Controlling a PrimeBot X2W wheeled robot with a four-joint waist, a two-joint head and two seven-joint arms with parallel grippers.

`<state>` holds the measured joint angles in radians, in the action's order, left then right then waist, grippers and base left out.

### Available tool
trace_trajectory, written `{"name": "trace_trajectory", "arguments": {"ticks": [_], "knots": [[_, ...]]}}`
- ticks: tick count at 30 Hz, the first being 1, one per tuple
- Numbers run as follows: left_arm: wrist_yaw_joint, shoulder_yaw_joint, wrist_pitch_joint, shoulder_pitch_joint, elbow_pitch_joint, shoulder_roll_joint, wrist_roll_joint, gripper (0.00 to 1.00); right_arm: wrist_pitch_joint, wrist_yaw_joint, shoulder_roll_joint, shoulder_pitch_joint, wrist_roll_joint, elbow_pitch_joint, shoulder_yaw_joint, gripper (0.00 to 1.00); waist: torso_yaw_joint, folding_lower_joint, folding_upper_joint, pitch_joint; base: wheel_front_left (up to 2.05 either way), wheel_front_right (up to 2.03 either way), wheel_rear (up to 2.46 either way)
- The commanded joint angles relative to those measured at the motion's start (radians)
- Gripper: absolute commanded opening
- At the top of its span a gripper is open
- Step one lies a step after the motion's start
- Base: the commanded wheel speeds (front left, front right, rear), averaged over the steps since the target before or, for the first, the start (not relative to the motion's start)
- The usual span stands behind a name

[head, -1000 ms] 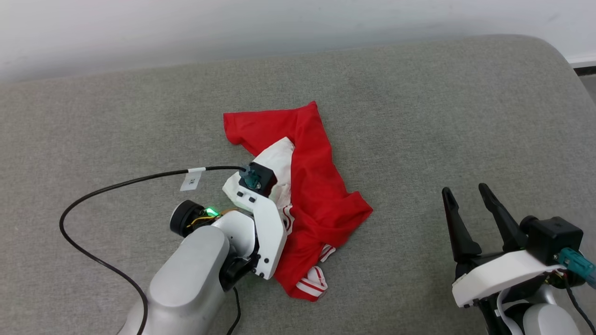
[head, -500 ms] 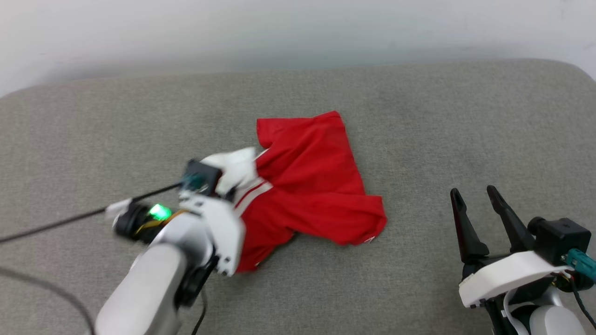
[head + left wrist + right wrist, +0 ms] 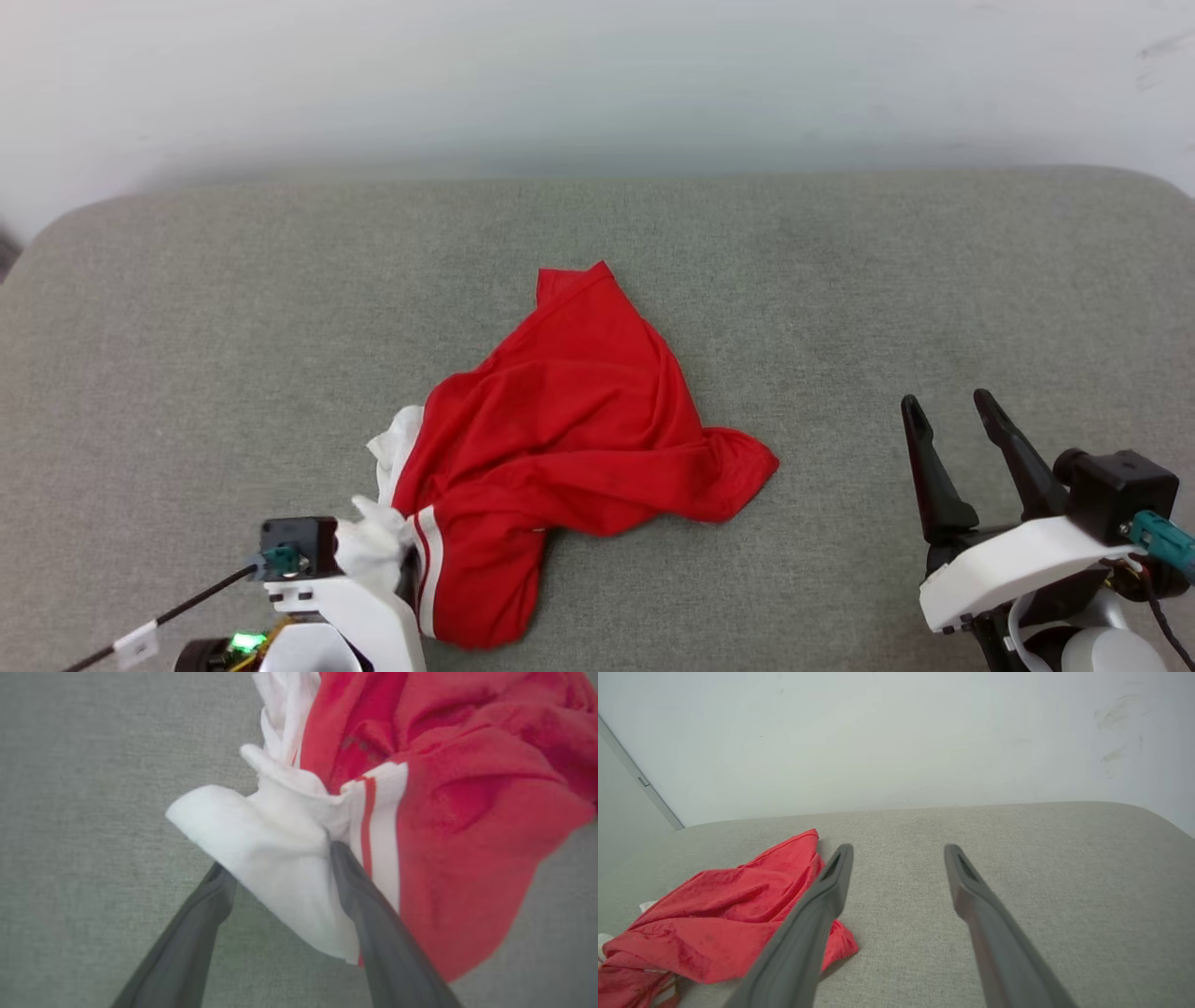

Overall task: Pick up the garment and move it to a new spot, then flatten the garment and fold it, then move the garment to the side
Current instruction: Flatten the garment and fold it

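Observation:
The garment, red with white striped sleeves, lies crumpled on the grey cushion, left of centre. In the left wrist view my left gripper is at its near left end. The two dark fingers stand apart, with a white sleeve draped over and between them and red cloth to the right. In the head view that sleeve covers the fingertips ahead of the left wrist housing. My right gripper is open and empty at the lower right, well clear of the garment.
A pale wall rises behind the cushion's far edge. The cushion's rounded corners show at far left and far right. A black cable trails from the left wrist at the bottom left. Bare grey fabric stretches between the garment and my right gripper.
The camera has tilted. My left arm dragged the garment by its white sleeve to the left and towards me, and its fingers now stand apart. The right gripper has not moved.

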<state>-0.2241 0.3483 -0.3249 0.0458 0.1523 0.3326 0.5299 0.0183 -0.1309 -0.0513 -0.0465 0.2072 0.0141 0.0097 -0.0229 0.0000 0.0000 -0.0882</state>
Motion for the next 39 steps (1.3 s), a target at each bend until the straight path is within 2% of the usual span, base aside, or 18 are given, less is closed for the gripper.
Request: {"name": "trace_trajectory", "arguments": {"ticks": [1,9,15,25,31,36,39], "knots": [[-0.013,-0.013,0.059,0.008,-0.013,-0.007,-0.020,1.00,0.002,0.000,0.002,0.012,-0.005,0.004,0.000,1.00,-0.002,0.0000,0.0000,0.015,0.00,0.00,0.00],[-0.020,-0.032,0.322,0.044,-0.070,-0.023,-0.096,1.00,0.022,0.000,0.002,0.045,-0.015,0.014,-0.002,1.00,-0.012,0.0000,0.0000,0.067,0.00,0.00,0.00],[-0.023,-0.027,0.445,0.048,-0.126,-0.035,-0.134,1.00,0.041,0.000,0.002,0.069,-0.024,0.022,-0.019,1.00,-0.014,0.0000,0.0000,0.089,0.00,0.00,0.00],[-0.041,-0.004,0.444,0.036,-0.177,-0.031,-0.159,1.00,0.085,0.000,0.002,0.058,-0.029,0.012,-0.035,1.00,0.016,0.0000,0.0000,0.092,0.00,0.00,0.00],[-0.038,0.005,0.454,0.058,-0.183,-0.045,-0.153,1.00,0.292,0.000,-0.013,-0.018,-0.008,-0.102,-0.018,1.00,0.078,0.0000,0.0000,0.068,0.00,0.00,0.00],[-0.024,0.023,0.471,0.079,-0.173,-0.059,-0.151,1.00,0.452,0.000,-0.075,-0.123,0.040,-0.223,0.080,1.00,0.135,0.0000,0.0000,0.031,0.00,0.00,0.00],[-0.017,0.036,0.480,0.094,-0.165,-0.073,-0.152,1.00,0.506,0.000,-0.112,-0.193,0.079,-0.298,0.147,1.00,0.164,0.0000,0.0000,0.009,0.00,0.00,0.00]]}}
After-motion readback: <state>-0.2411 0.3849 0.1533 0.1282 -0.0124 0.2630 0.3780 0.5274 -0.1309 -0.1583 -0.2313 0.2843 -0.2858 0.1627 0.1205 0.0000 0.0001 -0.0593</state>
